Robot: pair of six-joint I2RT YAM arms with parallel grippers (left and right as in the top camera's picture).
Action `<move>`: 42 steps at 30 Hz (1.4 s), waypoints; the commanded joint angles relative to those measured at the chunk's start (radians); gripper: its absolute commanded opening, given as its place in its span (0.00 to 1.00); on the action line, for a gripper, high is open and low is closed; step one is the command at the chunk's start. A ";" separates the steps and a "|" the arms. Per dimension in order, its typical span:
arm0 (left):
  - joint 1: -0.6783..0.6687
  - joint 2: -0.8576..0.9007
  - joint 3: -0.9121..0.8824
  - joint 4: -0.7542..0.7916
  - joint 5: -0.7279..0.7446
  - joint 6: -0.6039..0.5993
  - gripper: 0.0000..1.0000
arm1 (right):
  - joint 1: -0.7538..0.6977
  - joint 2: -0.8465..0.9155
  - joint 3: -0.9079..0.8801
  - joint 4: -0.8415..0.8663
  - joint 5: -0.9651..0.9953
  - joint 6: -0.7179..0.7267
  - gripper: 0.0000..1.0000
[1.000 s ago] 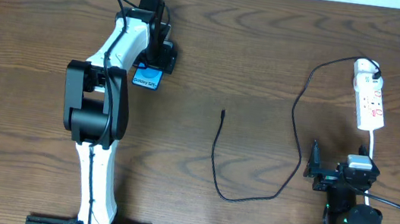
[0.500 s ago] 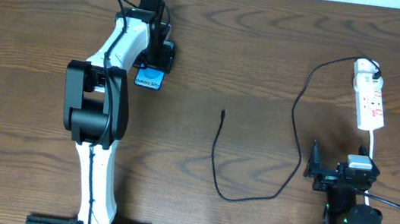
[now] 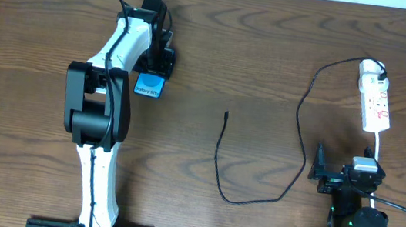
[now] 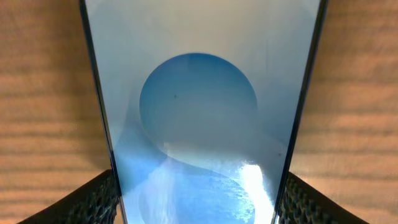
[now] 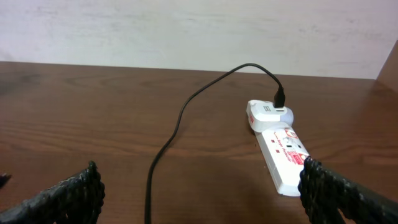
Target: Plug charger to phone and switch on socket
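Phone turned squarer — left tool clamps it, arm outstretched.

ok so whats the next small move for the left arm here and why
Probably bring the phone toward the charger tip: the left gripper has its fingers against both phone edges, while the tip lies loose mid-table, well apart from it.

slim phone, blue screen up with darker circle, pinched along both long edges by left tool, far left on table

thin black charger looping mid-table, tip free, well apart from phone, other end plugged into socket

narrow white socket flat, far right, red-orange marks up
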 commanded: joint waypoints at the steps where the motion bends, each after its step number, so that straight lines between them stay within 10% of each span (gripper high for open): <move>1: 0.003 0.008 -0.021 -0.048 0.003 0.005 0.72 | 0.004 0.001 -0.002 -0.004 0.001 -0.008 0.99; 10: 0.003 0.008 -0.021 -0.111 0.003 0.005 0.72 | 0.004 0.001 -0.002 -0.004 0.001 -0.008 0.99; 12: 0.003 0.008 -0.021 -0.107 0.003 0.005 0.98 | 0.004 0.001 -0.002 -0.004 0.001 -0.008 0.99; 42: 0.003 0.008 -0.044 -0.025 0.051 -0.043 0.98 | 0.004 0.001 -0.002 -0.004 0.001 -0.008 0.99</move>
